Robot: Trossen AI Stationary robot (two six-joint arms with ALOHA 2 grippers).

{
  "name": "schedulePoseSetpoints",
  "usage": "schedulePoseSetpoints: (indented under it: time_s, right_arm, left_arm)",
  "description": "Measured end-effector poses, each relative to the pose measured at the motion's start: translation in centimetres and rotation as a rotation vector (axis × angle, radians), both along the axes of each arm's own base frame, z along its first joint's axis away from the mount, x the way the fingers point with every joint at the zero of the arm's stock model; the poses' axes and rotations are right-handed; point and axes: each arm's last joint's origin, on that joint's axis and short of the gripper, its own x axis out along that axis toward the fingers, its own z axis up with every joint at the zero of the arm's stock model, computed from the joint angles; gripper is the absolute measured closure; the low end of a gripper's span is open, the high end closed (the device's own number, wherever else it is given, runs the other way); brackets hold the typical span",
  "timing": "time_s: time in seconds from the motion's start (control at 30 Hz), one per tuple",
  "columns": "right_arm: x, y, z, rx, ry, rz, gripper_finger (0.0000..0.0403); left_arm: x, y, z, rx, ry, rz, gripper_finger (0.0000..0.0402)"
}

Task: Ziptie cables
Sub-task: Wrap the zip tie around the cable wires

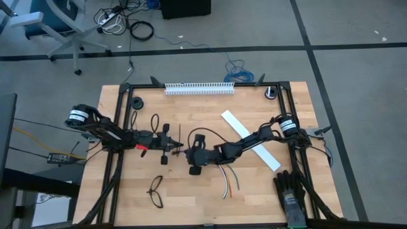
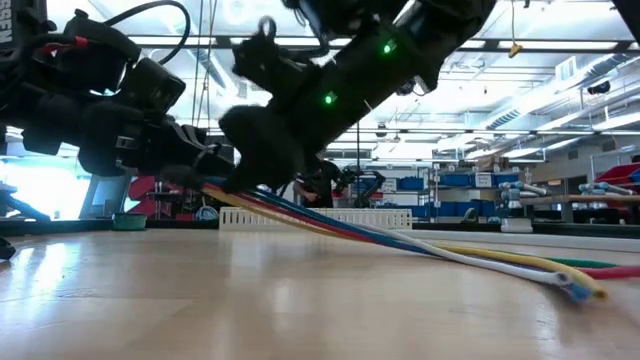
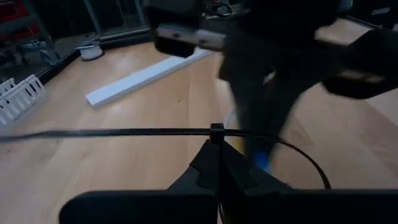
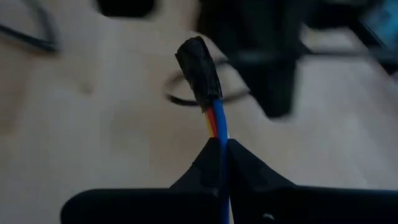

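cables (image 4: 216, 121): held by right gripper (image 4: 222, 144), fingers pinched shut on bundle just behind dark taped end (image 4: 199, 68); the end sticks out past the fingertips, free. Rest of the wires trail back over the table (image 1: 127, 191) toward the robot's right, loose tips resting on the wood in low view (image 2: 575, 285).
ziptie (image 3: 124, 132): held by left gripper (image 3: 216, 146), fingers shut on it at the small head block; long tail runs straight out to one side, other side curves into what looks like a loop beyond the fingers.
key relation: dark end of cables sits right at the ziptie loop, seen curving around/behind it in right wrist view; can't tell if the end is already through or just beside it. Cable axis runs roughly across the ziptie's, so the bundle's end goes through the loop.
nearer arm: both grippers meet mid-table, nearly touching; the right one has the cables, the left one the ziptie.
next move (my guess): pull tail to cinch, keeping bundle steady; risk is loop slipping off the short taped end.
surface: bare wood tabletop, black frame rails.
other stuff: looped black cord near front edge, apart from work; flat white strip (image 1: 250, 140) under right arm; white comb-like rail (image 1: 199, 88) at back edge; black glove (image 1: 292, 194) front right.
room: workshop w/ shelves, bright ceiling lights; office chair + floor cords behind the table.
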Motion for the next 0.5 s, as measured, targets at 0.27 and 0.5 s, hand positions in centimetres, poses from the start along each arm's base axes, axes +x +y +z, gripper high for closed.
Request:
schedulePoseSetpoints:
  time_s: [0.27,0.5]
  right_arm:
    - [1.0,-1.3,0.8,0.068,-0.057,0.212,0.0402]
    - [1.1,-2.1,0.7,0.108,-0.051,0.230,0.0377]
  left_arm:
    - [1.0,-0.1,0.5,0.000,-0.004,-0.004,0.0401]
    - [1.2,0.0,-0.1,0.024,0.085,-0.002,0.0401]
